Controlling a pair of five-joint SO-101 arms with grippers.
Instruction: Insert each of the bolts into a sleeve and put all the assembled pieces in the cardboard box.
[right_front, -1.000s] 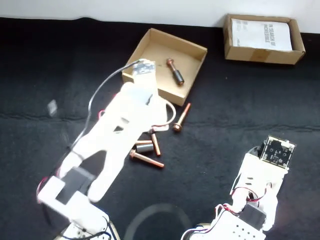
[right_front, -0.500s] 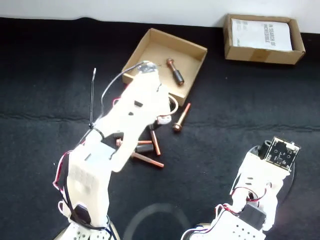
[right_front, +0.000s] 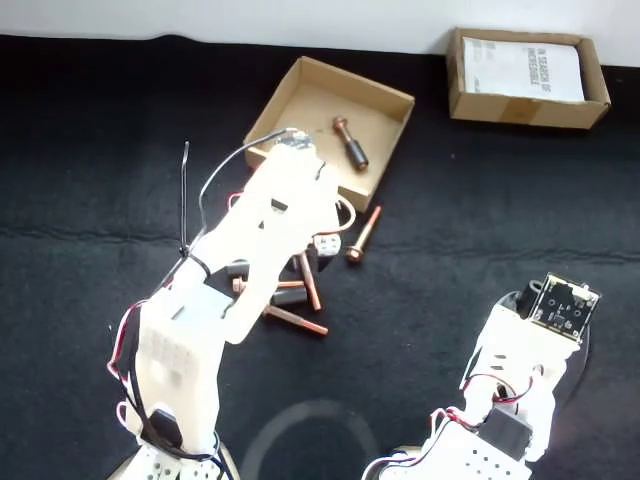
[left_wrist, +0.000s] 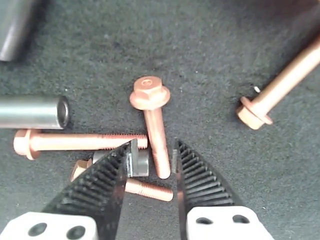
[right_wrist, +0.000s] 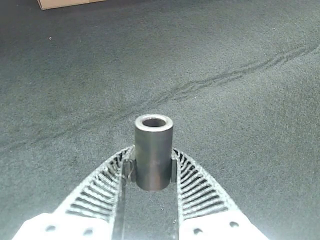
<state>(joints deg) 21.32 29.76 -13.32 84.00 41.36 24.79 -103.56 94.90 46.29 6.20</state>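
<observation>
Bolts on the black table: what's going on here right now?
The left tool is open, its fingers either side of a copper-coloured flanged bolt lying among other loose bolts. The right tool is shut on a grey metal sleeve, held upright. One assembled piece lies in the open cardboard box.

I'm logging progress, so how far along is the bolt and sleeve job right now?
Done: one assembled piece lies in the cardboard box. In hand: the right jaws clamp an upright sleeve; the left jaws stand open around a bolt. Left: the other loose bolts and sleeves lie unassembled.
</observation>
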